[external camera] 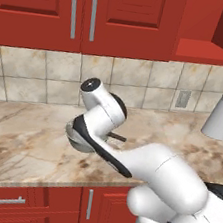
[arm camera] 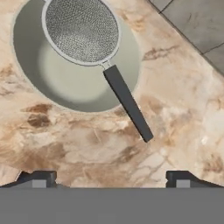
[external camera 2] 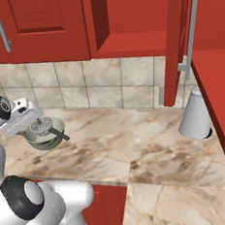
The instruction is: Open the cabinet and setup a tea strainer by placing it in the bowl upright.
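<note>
the tea strainer [arm camera: 82, 29] sits in the bowl [arm camera: 127, 61], seen from the hand view in the upper left of the frame: its mesh basket lies inside the bowl's rim with the open side up, and its dark handle runs out over the rim toward the lower right, ending above the marbled tabletop [arm camera: 183, 122]. the pincer [arm camera: 107, 178] is spread wide, its two dark tips far apart at the bottom of that frame, and it holds nothing; the strainer is well clear of both tips.

the placing looks done, so the step in hand is judged to be the retreat. the robot would do it well by lifting straight away from the bowl and keeping the jaws wide, so that neither tip catches the handle that overhangs the rim. a sideways swing while low could knock that handle and tip the basket out of its seat. the bowl is light-looking and stands free, so any brush may also slide it.

in the right base view the bowl [external camera 2: 48, 138] stands at the left middle of the frame with the strainer [external camera 2: 42, 125] in it, handle pointing to the right, just below the hand. the cabinet [external camera 2: 175, 45] at the upper right has its door swung open, the inside shelf bare as far as can be seen. a white object stands on the tabletop at the right, near the open door; just what it is cannot be told.
</note>
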